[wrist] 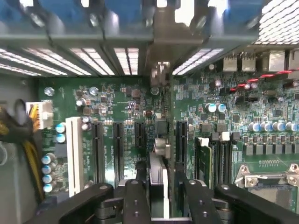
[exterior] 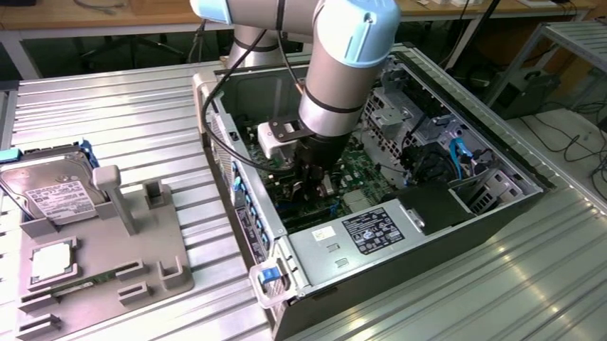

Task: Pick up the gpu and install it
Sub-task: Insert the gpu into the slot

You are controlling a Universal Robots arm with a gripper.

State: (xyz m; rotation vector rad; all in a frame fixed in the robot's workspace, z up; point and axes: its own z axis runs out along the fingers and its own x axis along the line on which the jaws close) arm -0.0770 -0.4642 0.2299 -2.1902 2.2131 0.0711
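The gpu stands edge-on in a black slot of the green motherboard. Its silvery end bracket reaches up to the case's rear slot openings. My gripper straddles the card's top edge, one black finger on each side. The jaws stand slightly apart from the card, so the gripper is open. In the exterior view the arm reaches down into the open computer case, and the gripper is low over the motherboard, hiding most of the card.
A grey fixture at the exterior view's left holds a hard drive and a CPU chip. In the case sit a power supply and drive cages. A RAM stick, CPU socket and yellow cables flank the slot.
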